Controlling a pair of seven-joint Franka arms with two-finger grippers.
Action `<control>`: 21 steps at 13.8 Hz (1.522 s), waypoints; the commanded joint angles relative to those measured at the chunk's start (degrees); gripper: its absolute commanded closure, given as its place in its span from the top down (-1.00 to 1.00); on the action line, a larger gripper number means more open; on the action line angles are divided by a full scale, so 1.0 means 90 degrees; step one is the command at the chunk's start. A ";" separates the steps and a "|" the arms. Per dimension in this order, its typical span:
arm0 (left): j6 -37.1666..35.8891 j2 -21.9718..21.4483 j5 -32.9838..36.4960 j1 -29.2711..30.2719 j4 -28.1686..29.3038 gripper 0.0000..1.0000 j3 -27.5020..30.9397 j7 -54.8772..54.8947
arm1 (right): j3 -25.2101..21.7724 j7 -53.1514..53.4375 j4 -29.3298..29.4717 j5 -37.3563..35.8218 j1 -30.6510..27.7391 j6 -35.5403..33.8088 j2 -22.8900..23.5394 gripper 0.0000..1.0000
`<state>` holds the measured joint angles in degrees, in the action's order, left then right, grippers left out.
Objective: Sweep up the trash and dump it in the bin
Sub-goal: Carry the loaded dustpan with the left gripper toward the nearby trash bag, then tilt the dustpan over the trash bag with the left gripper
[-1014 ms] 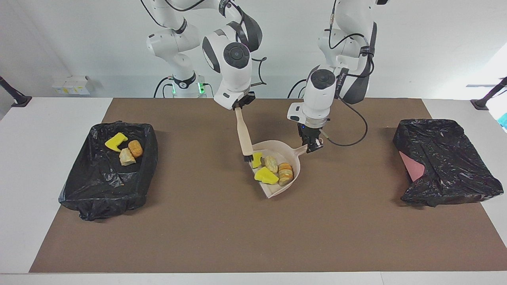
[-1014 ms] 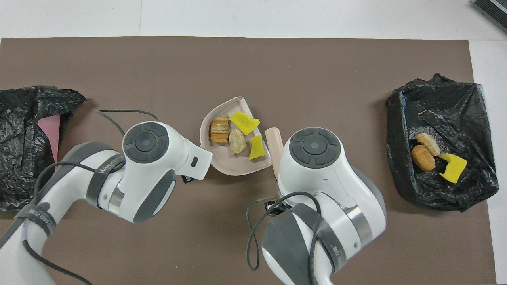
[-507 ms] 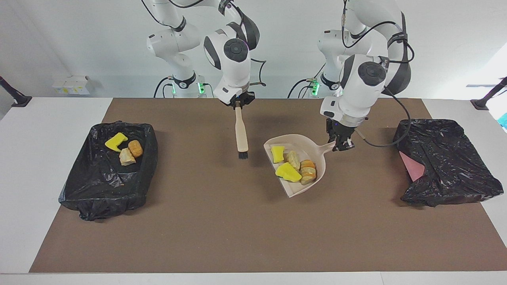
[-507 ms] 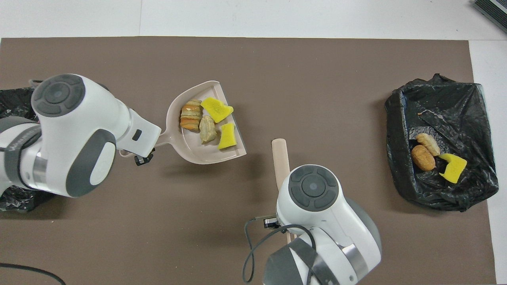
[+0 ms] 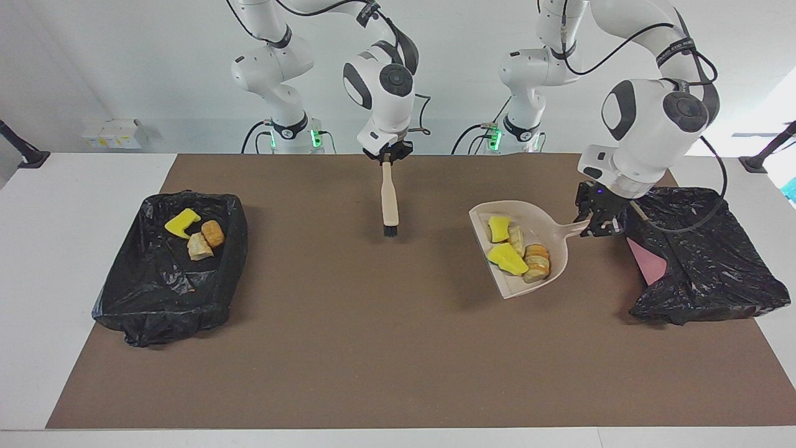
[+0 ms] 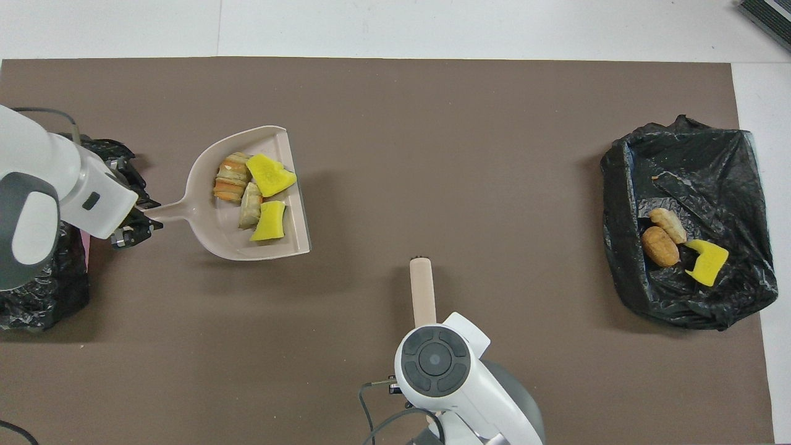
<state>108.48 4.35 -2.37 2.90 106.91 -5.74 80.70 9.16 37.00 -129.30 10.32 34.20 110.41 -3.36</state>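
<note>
A beige dustpan (image 5: 536, 215) (image 6: 209, 230) hangs above the mat, its handle in my shut left gripper (image 5: 598, 224) (image 6: 139, 221). In it lies trash: two yellow chunks (image 5: 507, 259) (image 6: 269, 179) and two tan bread-like lumps (image 5: 536, 262) (image 6: 232, 183). The pan is beside the black-bagged bin (image 5: 703, 255) (image 6: 37, 290) at the left arm's end, and my left gripper is over that bin's edge. My right gripper (image 5: 387, 158) is shut on the top of the brush (image 5: 390, 202) (image 6: 422, 290), which sticks out forward over the mat, bristles at the far end. In the overhead view its wrist hides part of it.
A second black-bagged bin (image 5: 161, 292) (image 6: 680, 161) sits at the right arm's end of the table. It holds a yellow chunk (image 5: 182, 223) (image 6: 704, 262) and two bread-like lumps (image 5: 205, 239) (image 6: 659, 246). A brown mat (image 5: 373, 348) covers the table.
My left arm has lifted the loaded dustpan and carried it to the bin at its own end. My right arm has drawn the brush off the pan, back toward the robots.
</note>
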 commanded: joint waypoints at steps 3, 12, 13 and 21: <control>-0.0110 -0.0112 -0.0156 0.1091 -0.0033 -1.00 -0.0017 0.1732 | -0.0011 -0.0614 -0.0689 0.0269 -0.0458 0.0037 -0.0552 -1.00; -0.0188 0.0482 0.0879 0.3378 -0.1485 -1.00 0.0003 0.3836 | 0.0008 -0.1152 -0.1571 0.0571 -0.0705 0.0641 -0.1365 -1.00; -0.0188 0.0667 0.1005 0.3524 -0.1807 -1.00 -0.0007 0.3855 | 0.0008 -0.1153 -0.1425 0.0591 -0.0491 0.0652 -0.1287 -1.00; 0.1160 0.0729 0.4351 0.2989 -0.1402 -1.00 -0.0027 0.2483 | 0.0057 0.0555 -0.0476 0.0883 0.1061 0.1430 0.0060 -1.00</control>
<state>118.22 12.78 30.81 31.43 91.60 -6.52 109.40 9.53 39.58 -134.98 15.57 41.52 120.61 -5.35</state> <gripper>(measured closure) 0.687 0.744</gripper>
